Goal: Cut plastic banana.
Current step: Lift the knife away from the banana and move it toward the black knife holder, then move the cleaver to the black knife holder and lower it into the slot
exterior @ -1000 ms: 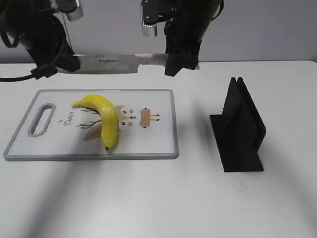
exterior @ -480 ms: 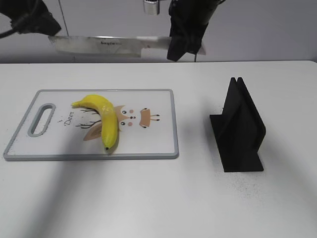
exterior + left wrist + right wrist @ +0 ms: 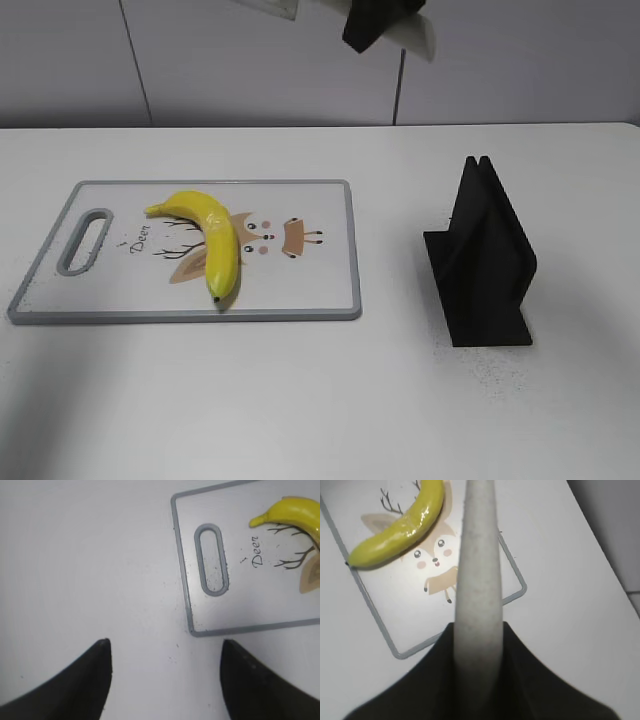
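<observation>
Banana: the plastic banana [image 3: 207,240] lies whole on the cutting board [image 3: 320,290].
Right gripper [image 3: 479,645]: clamped on the knife handle [image 3: 479,580], high above.
Left gripper [image 3: 165,675]: jaws apart, empty.
Risk: your glossy banana may roll under the blade unsteadied.

A white table [image 3: 330,400] fills the lower frame, lightly speckled with dark specks at lower right. Behind it, across the top, stands a pale grey panelled wall [image 3: 200,60] with thin vertical seams.
</observation>
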Robot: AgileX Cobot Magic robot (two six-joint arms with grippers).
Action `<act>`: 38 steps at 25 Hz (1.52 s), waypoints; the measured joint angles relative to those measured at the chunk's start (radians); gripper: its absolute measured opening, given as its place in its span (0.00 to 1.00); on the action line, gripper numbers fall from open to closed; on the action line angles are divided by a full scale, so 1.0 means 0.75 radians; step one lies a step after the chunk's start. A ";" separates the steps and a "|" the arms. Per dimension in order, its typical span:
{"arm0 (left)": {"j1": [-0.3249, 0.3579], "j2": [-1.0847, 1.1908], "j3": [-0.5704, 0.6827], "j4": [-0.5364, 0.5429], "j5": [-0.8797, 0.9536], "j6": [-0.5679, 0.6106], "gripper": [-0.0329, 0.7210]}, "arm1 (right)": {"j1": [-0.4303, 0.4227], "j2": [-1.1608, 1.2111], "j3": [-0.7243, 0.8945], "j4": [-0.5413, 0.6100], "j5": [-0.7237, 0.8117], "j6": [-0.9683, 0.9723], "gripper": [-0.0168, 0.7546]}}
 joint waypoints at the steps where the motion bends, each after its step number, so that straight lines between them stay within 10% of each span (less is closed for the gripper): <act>1: 0.019 -0.010 0.000 -0.023 0.015 -0.007 0.91 | 0.000 -0.013 0.000 -0.004 0.002 0.061 0.23; 8: 0.044 -0.228 0.082 -0.171 0.027 -0.017 0.87 | 0.000 -0.148 0.053 -0.068 0.002 0.546 0.23; 25: 0.044 -1.356 0.985 -0.188 -0.023 -0.059 0.82 | 0.000 -0.751 1.026 -0.284 -0.241 1.120 0.23; 38: 0.044 -1.907 1.066 -0.204 0.036 -0.094 0.82 | 0.000 -0.997 1.476 -0.311 -0.382 1.281 0.23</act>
